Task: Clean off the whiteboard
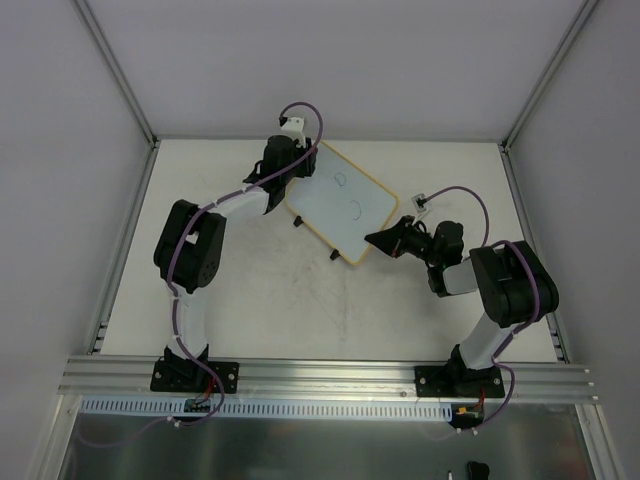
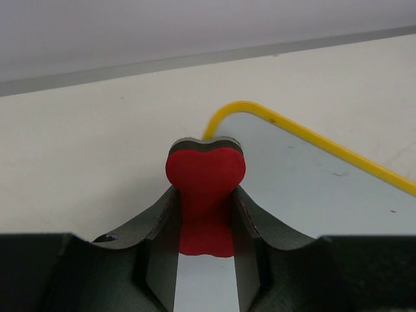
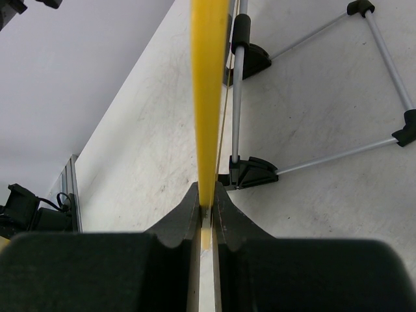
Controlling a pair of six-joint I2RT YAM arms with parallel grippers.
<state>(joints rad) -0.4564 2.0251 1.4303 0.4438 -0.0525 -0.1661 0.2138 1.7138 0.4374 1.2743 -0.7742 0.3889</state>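
The whiteboard [image 1: 340, 205] with a yellow frame stands tilted on the table, with two small dark scribbles on its face. My right gripper [image 1: 378, 240] is shut on the board's yellow edge [image 3: 208, 97] at its near right corner. My left gripper [image 1: 291, 182] is shut on the red eraser [image 2: 205, 188], which rests against the board's white face [image 2: 305, 188] near its far left corner. In the right wrist view the board's black feet [image 3: 250, 172] and thin metal legs stand on the table.
White walls and metal frame posts enclose the table [image 1: 250, 300]. An aluminium rail [image 1: 330, 375] runs along the near edge by the arm bases.
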